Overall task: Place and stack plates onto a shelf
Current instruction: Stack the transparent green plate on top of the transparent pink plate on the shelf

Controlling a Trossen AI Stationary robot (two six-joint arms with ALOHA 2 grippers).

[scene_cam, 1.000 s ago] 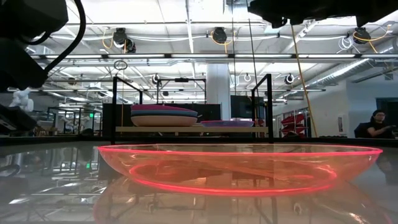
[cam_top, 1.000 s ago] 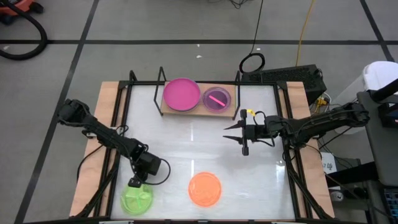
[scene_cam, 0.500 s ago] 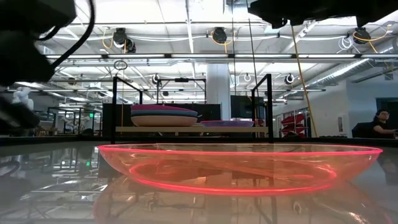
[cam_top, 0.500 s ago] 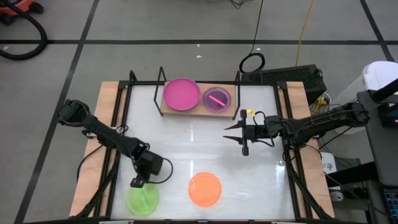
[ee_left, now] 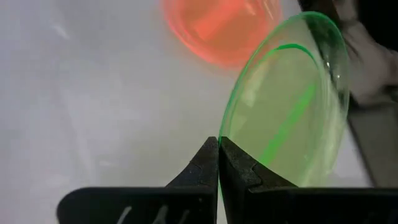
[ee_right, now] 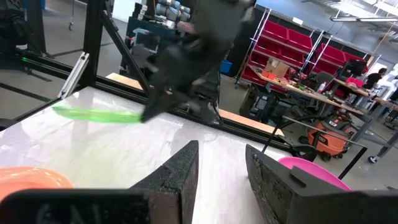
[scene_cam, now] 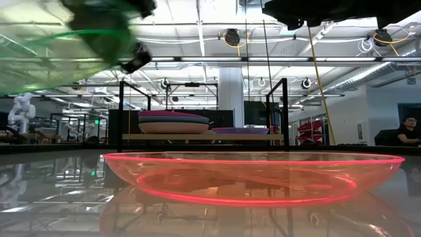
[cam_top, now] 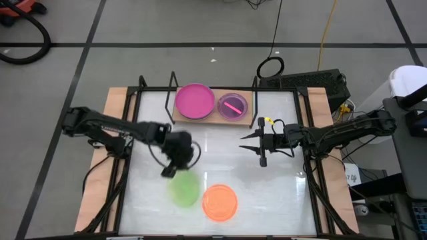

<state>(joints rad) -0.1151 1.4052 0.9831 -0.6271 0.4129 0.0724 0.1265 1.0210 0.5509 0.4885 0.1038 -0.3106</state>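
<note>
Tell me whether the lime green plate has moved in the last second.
Yes. The translucent lime green plate, gripped by the left gripper, moved from the table's near-left corner toward the orange plate.

Lime green plate (cam_top: 183, 189), orange plate (cam_top: 219, 203), magenta plate (cam_top: 195, 101)

overhead view straight down, low view level across table, both sharing orange plate (cam_top: 219, 203)

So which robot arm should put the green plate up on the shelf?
The left. Its gripper is shut on the translucent lime-green round plastic plate, lifted above the table. The right gripper hovers open and empty beside the light-wood shelf board.
</note>
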